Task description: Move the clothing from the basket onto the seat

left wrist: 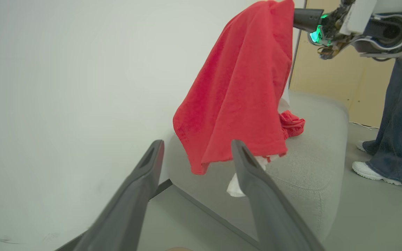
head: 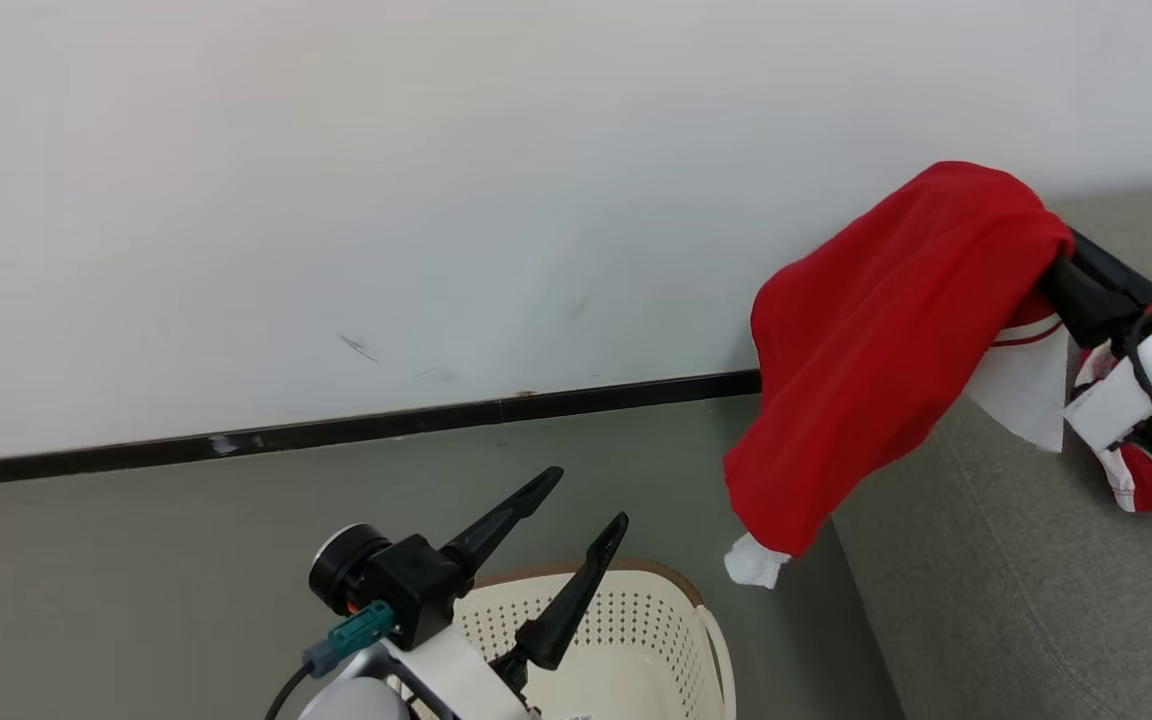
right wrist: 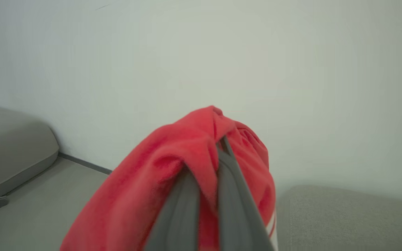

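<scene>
Right pincer (right wrist: 208,164) clamped on a fold of the red garment (head: 886,330), hoisted at 2 o'clock so the hem clears the seat (head: 1016,560) at 4 o'clock before release; left pincer (head: 588,495) spread, empty, over the basket (head: 698,612) at 6 o'clock

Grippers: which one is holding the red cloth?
The right gripper: its fingers are pinched shut on the hanging red cloth. The left gripper is open and empty.
</scene>
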`<state>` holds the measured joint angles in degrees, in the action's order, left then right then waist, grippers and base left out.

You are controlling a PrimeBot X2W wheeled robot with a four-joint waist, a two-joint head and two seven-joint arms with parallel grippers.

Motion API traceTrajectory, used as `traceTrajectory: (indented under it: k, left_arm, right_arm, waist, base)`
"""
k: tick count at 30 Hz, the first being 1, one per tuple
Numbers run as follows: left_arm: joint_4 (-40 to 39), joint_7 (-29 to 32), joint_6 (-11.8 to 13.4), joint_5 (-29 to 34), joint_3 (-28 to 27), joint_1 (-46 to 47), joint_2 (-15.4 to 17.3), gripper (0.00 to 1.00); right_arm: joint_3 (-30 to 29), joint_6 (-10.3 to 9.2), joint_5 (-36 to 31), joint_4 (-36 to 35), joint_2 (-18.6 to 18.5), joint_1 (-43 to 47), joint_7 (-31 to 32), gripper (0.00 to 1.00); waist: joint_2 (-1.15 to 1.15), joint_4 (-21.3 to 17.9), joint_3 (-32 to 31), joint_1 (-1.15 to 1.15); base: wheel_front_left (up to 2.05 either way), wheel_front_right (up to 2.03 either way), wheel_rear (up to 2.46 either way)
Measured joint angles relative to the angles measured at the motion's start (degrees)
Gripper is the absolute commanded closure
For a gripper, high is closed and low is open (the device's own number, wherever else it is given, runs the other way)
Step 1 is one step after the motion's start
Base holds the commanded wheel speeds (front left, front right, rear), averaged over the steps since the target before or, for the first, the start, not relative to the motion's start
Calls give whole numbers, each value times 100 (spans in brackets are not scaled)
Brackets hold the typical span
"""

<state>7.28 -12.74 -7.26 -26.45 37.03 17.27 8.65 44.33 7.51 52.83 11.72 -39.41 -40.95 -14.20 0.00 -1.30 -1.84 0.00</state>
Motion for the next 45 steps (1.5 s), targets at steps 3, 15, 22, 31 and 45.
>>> traceTrajectory:
  k: [3, 15, 22, 31, 45]
  left_arm:
    - [-30, -3, -1, -43, 92, -31, 1, 0]
    - [-261, -79, -1, -279, 638, -31, 15, 0]
    - [-314, -98, -1, -343, 795, -30, 52, 0]
    - [-325, -105, -1, -363, 811, -31, 145, 0]
    - [-582, -131, 192, -114, 486, 4, 432, 0]
  right_arm:
    - [-302, 0, -24, -9, -29, 286, 0, 100]
    - [-1277, -1, -249, -167, -21, 1368, 0, 100]
    - [-1847, -1, -316, -241, 34, 2000, 0, 100]
    - [-2261, -1, -430, -98, 276, 2619, 0, 100]
    - [-2710, -1, -604, 396, 476, 1093, 103, 100]
  waist:
    - [0, -108, -21, 0]
    - [0, -573, -64, 0]
    - [0, -863, -65, 0]
    - [0, -1199, -8, 0]
    - [0, -1256, 560, 0]
  base:
    - [0, 0, 0]
    - [0, 0, 0]
    - [0, 0, 0]
    - [0, 0, 0]
    - [0, 0, 0]
